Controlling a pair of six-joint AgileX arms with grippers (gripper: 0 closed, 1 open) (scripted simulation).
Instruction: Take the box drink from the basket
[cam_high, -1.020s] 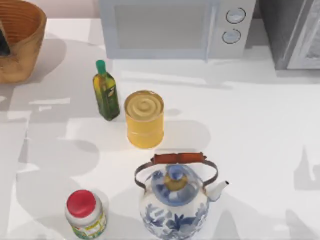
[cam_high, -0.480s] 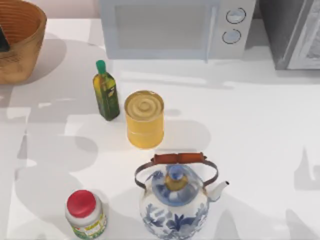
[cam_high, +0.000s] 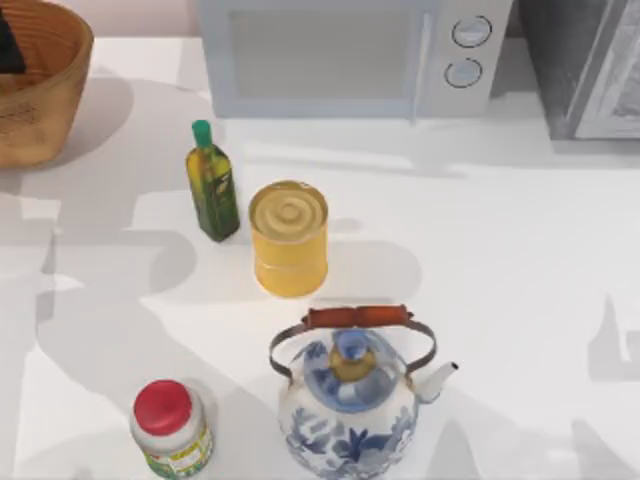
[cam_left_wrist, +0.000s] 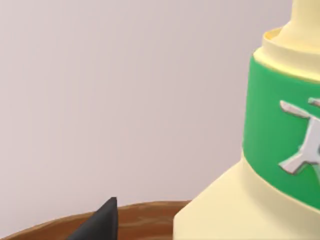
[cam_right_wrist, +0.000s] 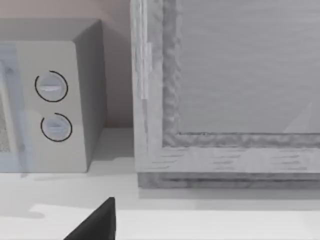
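Observation:
The basket (cam_high: 40, 95), tan woven wicker, stands at the table's far left corner, cut off by the picture's edge. A dark part of my left gripper (cam_high: 8, 45) hangs over its inside. In the left wrist view the box drink (cam_left_wrist: 260, 150), cream with a green band and a pale logo, stands very close, rising above the brown basket rim (cam_left_wrist: 140, 220). A dark tip of the left gripper (cam_left_wrist: 100, 222) shows beside the box with a gap between them. My right gripper (cam_right_wrist: 97, 222) is parked off to the right, facing the grey cabinet.
A white microwave (cam_high: 350, 55) and a grey cabinet (cam_high: 585, 65) line the back. An olive oil bottle (cam_high: 212, 182), a yellow can (cam_high: 288, 238), a blue-and-white teapot (cam_high: 350, 395) and a red-lidded jar (cam_high: 170, 428) stand mid-table and at the front.
In the top view the dark part of my left gripper has moved toward the far edge over the basket. The arm's shadows on the table's left have shifted. Nothing else moved.

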